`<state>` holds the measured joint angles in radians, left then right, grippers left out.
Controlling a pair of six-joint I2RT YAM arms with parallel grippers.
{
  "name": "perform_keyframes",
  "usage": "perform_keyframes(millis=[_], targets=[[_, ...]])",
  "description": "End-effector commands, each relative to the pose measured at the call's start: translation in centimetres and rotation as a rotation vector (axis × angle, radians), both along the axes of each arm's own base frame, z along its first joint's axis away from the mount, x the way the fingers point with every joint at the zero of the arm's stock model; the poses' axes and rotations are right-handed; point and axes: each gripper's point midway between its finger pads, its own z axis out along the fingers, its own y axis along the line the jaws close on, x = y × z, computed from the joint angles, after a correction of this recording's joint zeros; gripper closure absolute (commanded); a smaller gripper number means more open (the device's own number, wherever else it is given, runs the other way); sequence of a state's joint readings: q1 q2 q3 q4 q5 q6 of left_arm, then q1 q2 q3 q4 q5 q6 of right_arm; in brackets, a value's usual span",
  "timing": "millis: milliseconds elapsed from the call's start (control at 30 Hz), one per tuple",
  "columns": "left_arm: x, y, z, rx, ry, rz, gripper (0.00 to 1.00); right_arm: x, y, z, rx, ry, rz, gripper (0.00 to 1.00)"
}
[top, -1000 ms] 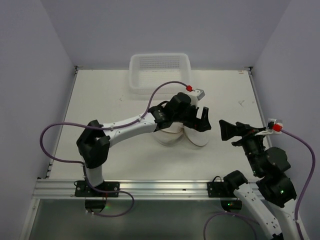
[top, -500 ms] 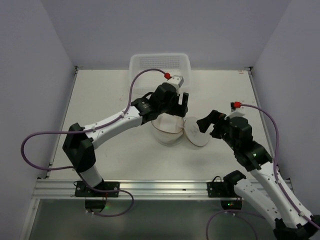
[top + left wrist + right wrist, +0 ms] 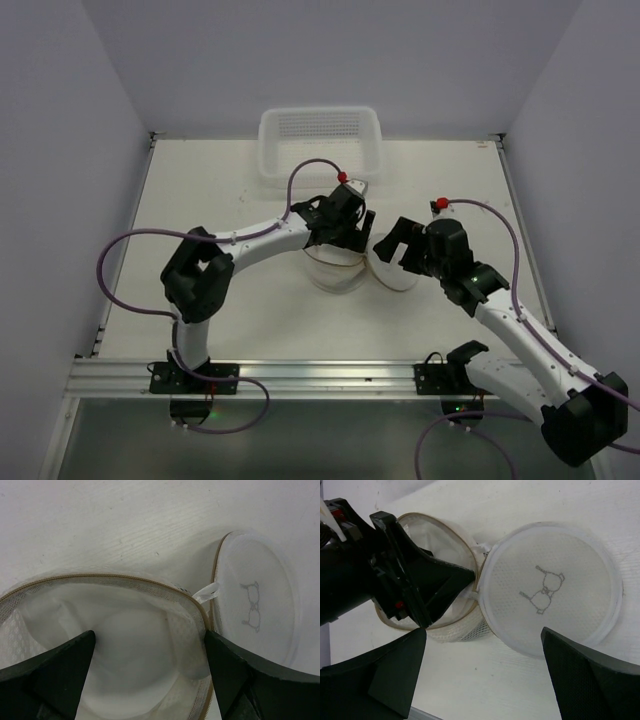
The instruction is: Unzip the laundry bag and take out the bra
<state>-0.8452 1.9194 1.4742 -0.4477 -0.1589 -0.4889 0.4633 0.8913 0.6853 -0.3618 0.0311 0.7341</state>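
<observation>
The laundry bag [image 3: 334, 272] stands on the table with its zipper undone. Its round lid [image 3: 394, 272], marked with a bra icon, is flipped open to the right. In the left wrist view the beige zipper rim [image 3: 100, 578] rings the open bag, and the white bra [image 3: 135, 650] lies inside. My left gripper [image 3: 358, 232] is open right above the bag's mouth [image 3: 149, 635], its fingers [image 3: 55, 670] straddling the bra. My right gripper [image 3: 392, 242] is open and empty, hovering over the lid [image 3: 552, 587] and the bag's side [image 3: 455, 625].
A white perforated plastic basket [image 3: 320, 140] stands at the back of the table, behind the bag. The two grippers are close together over the bag; the left gripper [image 3: 420, 580] fills the left of the right wrist view.
My left gripper has moved left and lowered over the open bag. My right arm has reached left, bringing its gripper over the lid.
</observation>
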Motion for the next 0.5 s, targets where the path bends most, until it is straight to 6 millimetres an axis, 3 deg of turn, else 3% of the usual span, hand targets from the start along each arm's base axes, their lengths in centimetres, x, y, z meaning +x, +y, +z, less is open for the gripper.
perform_keyframes(millis=[0,233,267,467], targets=[[0.1,1.1,0.9,0.007,-0.013,0.049,0.06,1.4,1.1,0.7,0.055,-0.033,0.003,0.01],[-0.3,2.6,5.5,-0.091,-0.104,0.103,0.04,2.7,2.7,-0.8,0.063,0.002,0.048,0.01],[-0.4,2.8,6.4,-0.108,-0.117,0.113,0.04,2.9,2.8,-1.7,0.051,0.027,0.050,0.01],[-0.3,4.4,8.2,-0.172,-0.141,0.157,0.04,4.9,3.9,-2.8,0.024,0.039,0.073,0.05]])
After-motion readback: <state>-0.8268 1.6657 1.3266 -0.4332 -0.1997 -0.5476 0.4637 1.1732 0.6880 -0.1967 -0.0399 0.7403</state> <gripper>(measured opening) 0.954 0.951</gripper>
